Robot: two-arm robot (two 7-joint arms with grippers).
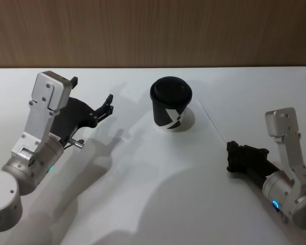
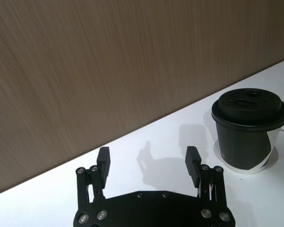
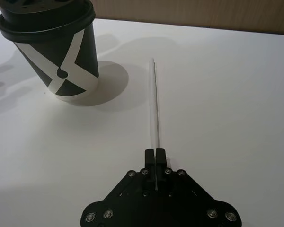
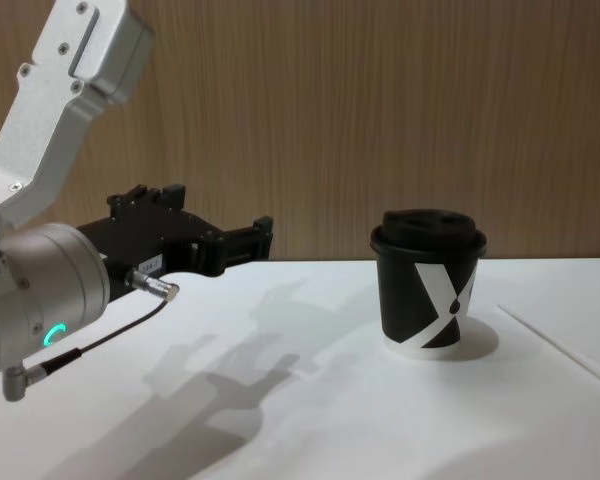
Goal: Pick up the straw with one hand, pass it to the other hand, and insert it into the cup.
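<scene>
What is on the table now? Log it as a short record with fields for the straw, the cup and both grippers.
straw: along the white table, beside the cup, apart from it
cup: upright, lid on, no straw in it
right gripper: low at the table, shut on the straw's near end
left gripper: open, empty, above the table on the cup's other side
stage: straw gripped, not yet passed across

Head looking down, chest low and level, wrist views close (all share the cup [image 1: 171,103])
</scene>
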